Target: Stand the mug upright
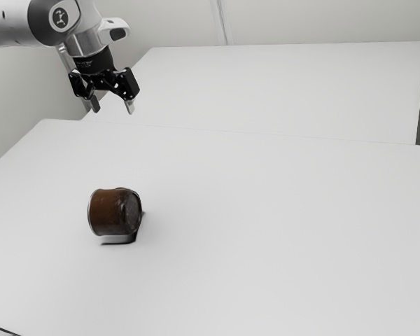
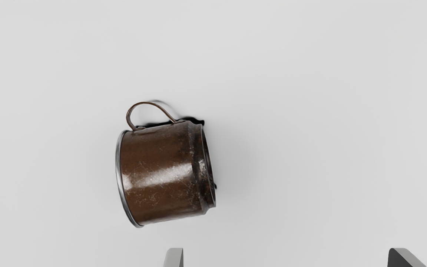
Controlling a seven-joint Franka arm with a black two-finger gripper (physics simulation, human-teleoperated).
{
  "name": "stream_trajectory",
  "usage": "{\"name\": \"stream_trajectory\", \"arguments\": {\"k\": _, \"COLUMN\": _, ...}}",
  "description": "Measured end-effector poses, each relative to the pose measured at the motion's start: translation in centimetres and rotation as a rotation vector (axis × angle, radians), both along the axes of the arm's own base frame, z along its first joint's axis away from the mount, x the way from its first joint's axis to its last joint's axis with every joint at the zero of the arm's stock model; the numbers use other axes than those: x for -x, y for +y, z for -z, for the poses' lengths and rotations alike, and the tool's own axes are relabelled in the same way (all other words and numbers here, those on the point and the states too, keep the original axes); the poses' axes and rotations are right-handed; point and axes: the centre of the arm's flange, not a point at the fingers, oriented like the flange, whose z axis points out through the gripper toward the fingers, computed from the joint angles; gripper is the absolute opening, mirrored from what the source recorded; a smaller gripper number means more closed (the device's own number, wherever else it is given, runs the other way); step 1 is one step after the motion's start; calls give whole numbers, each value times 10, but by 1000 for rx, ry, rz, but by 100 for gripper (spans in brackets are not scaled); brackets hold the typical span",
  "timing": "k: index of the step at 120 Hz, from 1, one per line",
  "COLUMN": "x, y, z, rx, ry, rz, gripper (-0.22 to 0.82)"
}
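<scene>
While the two-finger gripper (image 1: pixel 113 109) hangs spread above the white table (image 1: pixel 266 231), the brown metal mug (image 2: pixel 161 174) lies there on its side. I'd worry that an off-centre pinch would roll it over, or a finger (image 2: pixel 175 257) snag the thin handle (image 2: pixel 144 103).

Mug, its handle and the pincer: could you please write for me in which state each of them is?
Mug: lying on its side on the table, not upright, not held.
Handle: joined to the mug at both ends.
Pincer: open, empty, raised above the table.
</scene>
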Motion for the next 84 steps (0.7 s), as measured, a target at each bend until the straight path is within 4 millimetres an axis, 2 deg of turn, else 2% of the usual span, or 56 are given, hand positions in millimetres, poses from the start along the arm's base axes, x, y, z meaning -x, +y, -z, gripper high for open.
{"name": "stream_trajectory", "arguments": {"k": 25, "x": 4, "y": -2, "z": -4, "rx": 1, "ry": -3, "rz": -1, "gripper": 60}}
{"name": "stream_trajectory", "arguments": {"k": 41, "x": 6, "y": -4, "z": 4, "rx": 6, "ry": 10, "rz": 0, "gripper": 60}}
{"name": "stream_trajectory", "arguments": {"k": 54, "x": 10, "y": -5, "z": 26, "rx": 28, "ry": 50, "rz": -6, "gripper": 60}}
{"name": "stream_trajectory", "arguments": {"k": 65, "x": 10, "y": -3, "z": 35, "rx": 45, "ry": 66, "rz": -15, "gripper": 60}}
{"name": "stream_trajectory", "arguments": {"k": 84, "x": 17, "y": 17, "z": 62, "rx": 98, "ry": 92, "rz": -46, "gripper": 60}}
